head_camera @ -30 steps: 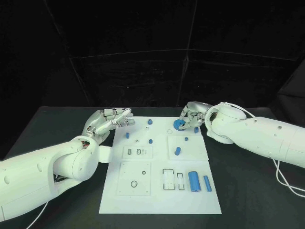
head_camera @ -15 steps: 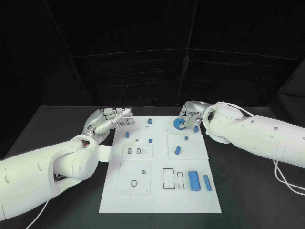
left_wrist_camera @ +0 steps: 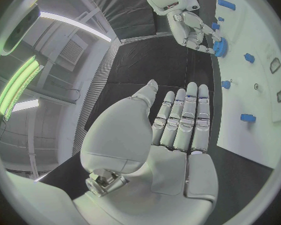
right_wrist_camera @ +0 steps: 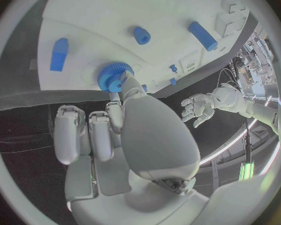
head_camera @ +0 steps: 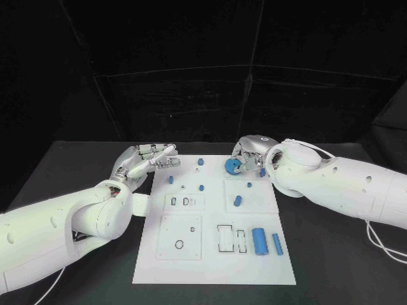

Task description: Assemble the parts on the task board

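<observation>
Blue, toothed and round, the small plastic gear [head_camera: 233,166] is above the far edge of the white task board [head_camera: 213,267], pinched by the fingers of the robot's right hand [head_camera: 248,154], which has carried it slightly inward along that far edge over the past second, away from the board's right corner. In the right wrist view the gear [right_wrist_camera: 115,76] is held above the board's surface with a fingertip pressed on it, so the part is probably being carried toward its place rather than slid along the board (whether it is over a peg cannot be told). The left hand [head_camera: 147,160] hovers just off the board's far left corner, palm sideways, fingers straight and side by side, holding nothing; it has barely moved. Other parts remain on the board: a short blue cylinder [head_camera: 257,241] and a slimmer blue rod [head_camera: 277,244] near the board's near right side, and a blue oblong peg [head_camera: 236,202] toward the board's middle, none of them touched yet. That leaves most of the assembly still to do. No brand, label or legible writing appears on the board, parts or arms.
</observation>
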You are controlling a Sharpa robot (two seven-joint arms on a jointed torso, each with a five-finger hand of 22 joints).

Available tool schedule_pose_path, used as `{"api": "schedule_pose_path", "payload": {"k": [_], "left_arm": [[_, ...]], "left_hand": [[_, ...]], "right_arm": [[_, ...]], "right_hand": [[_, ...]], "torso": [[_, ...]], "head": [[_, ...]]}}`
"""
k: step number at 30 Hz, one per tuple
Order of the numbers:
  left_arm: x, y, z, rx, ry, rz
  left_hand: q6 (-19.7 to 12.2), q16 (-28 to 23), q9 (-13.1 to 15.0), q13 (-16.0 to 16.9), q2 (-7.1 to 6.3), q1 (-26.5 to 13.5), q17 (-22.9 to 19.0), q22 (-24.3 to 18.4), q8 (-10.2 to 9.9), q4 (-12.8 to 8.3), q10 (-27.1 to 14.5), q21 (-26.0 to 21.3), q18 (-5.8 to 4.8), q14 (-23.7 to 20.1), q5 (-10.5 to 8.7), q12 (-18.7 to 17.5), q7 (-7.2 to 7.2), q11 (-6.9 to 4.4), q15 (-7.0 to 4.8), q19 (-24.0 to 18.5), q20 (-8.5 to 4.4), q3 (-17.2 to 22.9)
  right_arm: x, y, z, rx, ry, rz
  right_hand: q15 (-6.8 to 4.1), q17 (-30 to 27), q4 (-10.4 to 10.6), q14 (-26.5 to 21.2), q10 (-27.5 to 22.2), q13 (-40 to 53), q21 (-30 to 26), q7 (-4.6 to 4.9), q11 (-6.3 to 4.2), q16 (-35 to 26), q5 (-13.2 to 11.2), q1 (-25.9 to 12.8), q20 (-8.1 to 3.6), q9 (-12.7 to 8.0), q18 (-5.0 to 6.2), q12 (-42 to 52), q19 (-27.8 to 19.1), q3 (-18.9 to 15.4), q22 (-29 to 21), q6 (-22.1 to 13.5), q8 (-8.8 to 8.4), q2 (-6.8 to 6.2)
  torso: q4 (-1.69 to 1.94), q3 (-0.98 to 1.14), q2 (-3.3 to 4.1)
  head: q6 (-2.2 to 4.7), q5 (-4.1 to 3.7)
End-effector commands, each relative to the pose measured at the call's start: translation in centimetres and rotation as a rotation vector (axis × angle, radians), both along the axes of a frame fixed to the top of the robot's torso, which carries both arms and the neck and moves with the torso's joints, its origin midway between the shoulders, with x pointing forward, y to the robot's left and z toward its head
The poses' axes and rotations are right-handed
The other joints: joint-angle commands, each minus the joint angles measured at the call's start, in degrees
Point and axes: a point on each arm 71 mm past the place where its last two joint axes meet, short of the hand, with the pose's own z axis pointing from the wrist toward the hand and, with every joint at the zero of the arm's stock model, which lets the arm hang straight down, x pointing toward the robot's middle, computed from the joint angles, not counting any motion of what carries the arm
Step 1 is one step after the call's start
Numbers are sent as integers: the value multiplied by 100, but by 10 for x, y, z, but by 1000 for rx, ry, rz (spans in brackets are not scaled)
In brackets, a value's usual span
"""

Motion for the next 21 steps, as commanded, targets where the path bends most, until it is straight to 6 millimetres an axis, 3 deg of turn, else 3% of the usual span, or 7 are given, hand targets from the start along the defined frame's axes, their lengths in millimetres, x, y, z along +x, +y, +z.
{"api": "schedule_pose_path", "payload": {"k": [1,10,21], "left_arm": [[0,-2,1,-8,-5,-15],[-1,-2,2,-9,-4,-17],[-1,-3,2,-9,-5,-18]], "left_hand": [[-41,-25,-2,-3,34,33,-9,-8,-33,-31,-46,-25,35,2,34,-28,48,-1,11,36,-1,-12],[-41,-25,-2,-3,35,33,-9,-9,-33,-33,-46,-26,35,2,34,-29,47,-1,11,36,-1,-9],[-41,-25,-2,-3,35,33,-9,-9,-33,-33,-46,-26,35,2,34,-29,47,-1,11,36,-1,-9]], "right_arm": [[-6,9,13,16,-124,8],[-15,47,19,40,-172,69],[-9,83,7,38,-120,117]], "right_hand": [[-42,586,6,420,219,3,31,-81,-193,28,28,-75,-7,-6,-98,-4,51,36,600,168,-22,37],[-47,617,20,426,244,44,60,-89,-199,41,73,-138,-12,-11,-113,20,99,102,666,209,-48,5],[-46,603,43,422,240,41,63,-83,-196,34,79,-200,-14,-20,-114,4,103,164,674,202,-93,-4]], "torso": [[8,-5,-7],[15,-7,1],[13,-7,3]], "head": [[12,1],[19,36],[-14,97]]}}
